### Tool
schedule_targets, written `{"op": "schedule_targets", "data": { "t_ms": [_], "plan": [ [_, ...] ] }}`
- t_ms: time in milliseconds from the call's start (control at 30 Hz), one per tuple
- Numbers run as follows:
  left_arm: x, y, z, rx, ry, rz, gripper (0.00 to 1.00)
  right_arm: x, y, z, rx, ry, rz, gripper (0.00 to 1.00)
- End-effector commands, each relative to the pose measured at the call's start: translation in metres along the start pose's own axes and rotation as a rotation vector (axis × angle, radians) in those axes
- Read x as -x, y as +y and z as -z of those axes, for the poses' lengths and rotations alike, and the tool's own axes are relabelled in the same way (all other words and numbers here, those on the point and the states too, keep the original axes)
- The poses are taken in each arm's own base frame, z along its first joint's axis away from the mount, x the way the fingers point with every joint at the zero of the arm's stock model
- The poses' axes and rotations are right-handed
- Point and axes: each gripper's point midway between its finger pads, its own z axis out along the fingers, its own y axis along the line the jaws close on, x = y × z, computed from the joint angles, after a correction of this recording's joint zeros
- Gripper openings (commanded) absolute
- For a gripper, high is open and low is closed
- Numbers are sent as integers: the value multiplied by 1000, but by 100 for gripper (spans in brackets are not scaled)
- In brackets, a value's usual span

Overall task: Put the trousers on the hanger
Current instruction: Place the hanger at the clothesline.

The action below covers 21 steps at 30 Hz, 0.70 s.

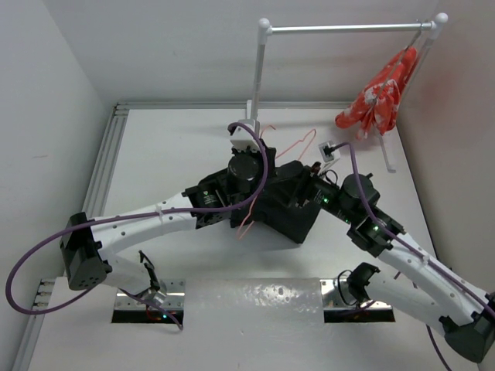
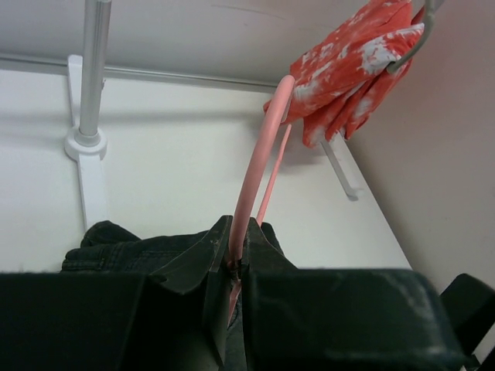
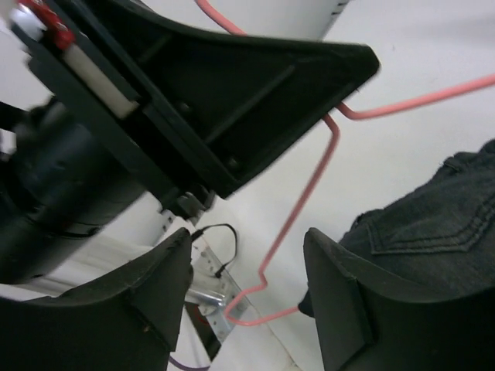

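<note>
The pale-pink wire hanger [image 2: 259, 147] rises from between the jaws of my left gripper [image 2: 238, 256], which is shut on it. In the top view the left gripper [image 1: 261, 179] is at mid-table over the black trousers [image 1: 290, 218], with hanger wire [image 1: 300, 143] showing beyond it. The trousers lie bunched on the table, showing just above the gripper's fingers in the left wrist view [image 2: 116, 241]. My right gripper [image 3: 247, 286] is open and empty. The hanger's bent wire [image 3: 305, 201] runs between its fingers without touching them, and the trousers [image 3: 433, 216] lie by the right finger.
A white clothes rail [image 1: 348, 28] on posts [image 2: 93, 77] stands at the back of the table. An orange-red patterned garment [image 1: 379, 97] hangs bunched at its right end, also in the left wrist view [image 2: 348, 69]. White walls enclose the table on the left, back and right.
</note>
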Motion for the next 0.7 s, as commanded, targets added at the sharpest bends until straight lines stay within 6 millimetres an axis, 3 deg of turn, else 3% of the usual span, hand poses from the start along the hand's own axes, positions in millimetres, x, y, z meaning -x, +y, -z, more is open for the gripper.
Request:
{"op": "schedule_targets", "data": {
  "t_ms": [0,167,367,467,600,667],
  "plan": [
    [72,-32,15,-105,-150,160,0,13,10,-6,19,-24,-1,60],
    [79,-38,16,-126,-155,168,0,-2,3,-29,20,23,-38,51],
    [91,-37,23,-133,-173,170,0,-11,-1,-36,-1,33,-35,48],
    [91,-38,25,-148,-173,184,0,-19,-2,-43,11,57,-55,38],
    [93,-33,25,-124,-185,176,0,-25,0,-47,34,41,-106,17],
    [99,-25,27,-93,-215,168,0,-27,0,-46,39,32,-130,13]
  ]
}}
